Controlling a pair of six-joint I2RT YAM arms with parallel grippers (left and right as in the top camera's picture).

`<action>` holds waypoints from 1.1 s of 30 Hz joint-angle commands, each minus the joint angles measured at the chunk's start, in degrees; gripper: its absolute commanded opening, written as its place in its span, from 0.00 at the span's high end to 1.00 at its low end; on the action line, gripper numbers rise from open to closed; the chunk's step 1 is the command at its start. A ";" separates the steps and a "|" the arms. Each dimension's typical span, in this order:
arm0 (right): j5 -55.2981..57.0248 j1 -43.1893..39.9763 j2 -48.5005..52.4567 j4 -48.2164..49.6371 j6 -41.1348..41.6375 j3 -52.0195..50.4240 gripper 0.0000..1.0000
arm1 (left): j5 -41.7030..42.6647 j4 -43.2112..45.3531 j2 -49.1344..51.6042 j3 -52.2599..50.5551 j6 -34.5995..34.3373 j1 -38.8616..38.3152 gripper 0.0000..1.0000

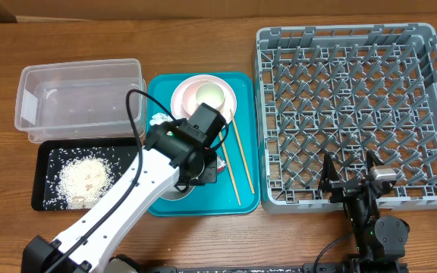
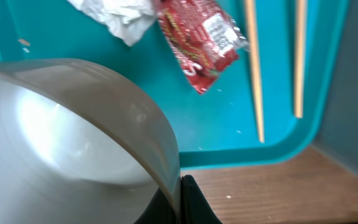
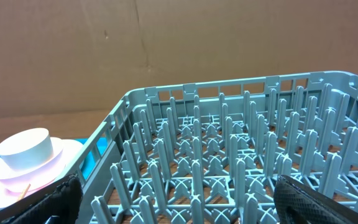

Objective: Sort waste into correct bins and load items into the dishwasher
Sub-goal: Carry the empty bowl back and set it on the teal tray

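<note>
My left gripper [image 2: 180,200] is shut on the rim of a small white bowl [image 2: 61,137] at the near edge of the teal tray [image 2: 135,106]. In the overhead view the left gripper [image 1: 196,173] hides most of the bowl [image 1: 174,191]. A crumpled white napkin [image 2: 120,15], a red wrapper [image 2: 201,40] and two chopsticks [image 2: 253,68] lie on the tray. A pink-white plate [image 1: 184,98] carries a small white cup [image 1: 210,95]. My right gripper [image 1: 349,165] is open and empty over the near edge of the grey rack [image 1: 355,114].
A clear tub [image 1: 82,98] stands at the back left. In front of it is the black tray [image 1: 48,155], with rice grains [image 1: 86,176] piled in it. The rack's pegs [image 3: 229,155] fill the right wrist view, with the plate [image 3: 61,163] at its left.
</note>
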 commanded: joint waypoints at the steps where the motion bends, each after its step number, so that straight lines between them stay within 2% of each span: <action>1: 0.35 -0.20 -0.50 0.39 0.39 -0.57 0.00 | -4.33 0.24 3.13 -0.63 -2.80 -0.31 0.96; 15: 0.35 -0.22 -0.50 0.39 0.39 -0.57 0.00 | -4.50 0.39 13.86 -0.63 -2.75 -0.31 0.96; 30: 0.35 -0.22 -0.50 0.39 0.39 -0.57 0.00 | -5.20 0.22 19.19 -0.63 -2.32 -0.31 0.96; 32: 0.33 -0.20 -0.50 0.39 0.39 -0.57 0.00 | -5.18 0.22 19.30 -0.63 -2.32 -0.31 0.93; 33: 0.35 -0.20 -0.50 0.39 0.39 -0.57 0.00 | -5.18 0.20 19.30 -0.63 -2.32 -0.31 0.89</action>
